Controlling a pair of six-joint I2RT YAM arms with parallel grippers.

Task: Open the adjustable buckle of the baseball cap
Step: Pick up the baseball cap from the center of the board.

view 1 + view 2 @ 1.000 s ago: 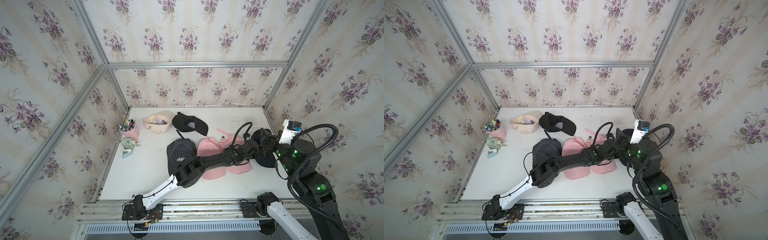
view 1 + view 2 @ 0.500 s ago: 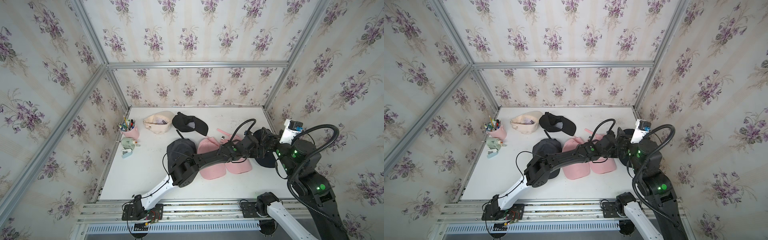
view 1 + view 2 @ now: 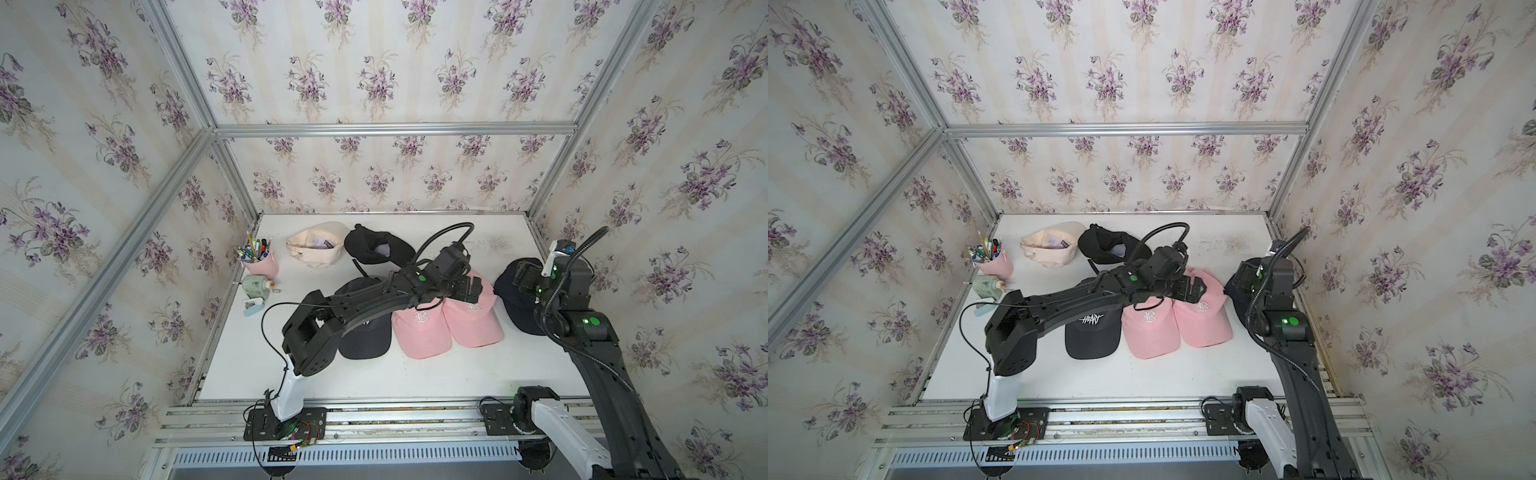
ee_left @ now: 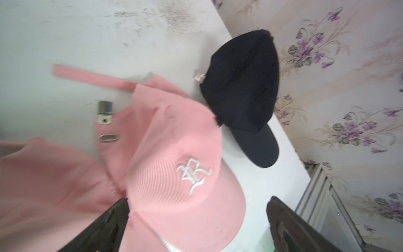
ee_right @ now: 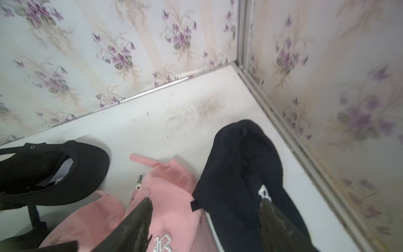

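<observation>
Pink cap (image 4: 174,152) with white monogram, navy cap (image 4: 242,87), violet-flowered wallpaper (image 3: 374,79), white table (image 3: 415,374)

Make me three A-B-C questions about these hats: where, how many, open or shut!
1. Where does the pink plastic cup of pens stand? A) beside the left wall B) between two caps C) on a cap
2. How many pink fabric baseball caps bear a white R? A) one B) two C) four
3. The pink fabric strap and its silver metal buckle are: A) fastened B) apart C) knotted
1 A: it stands nearest that wall. 2 B: two lie side by side. 3 B: strap lies clear of buckle.
</observation>
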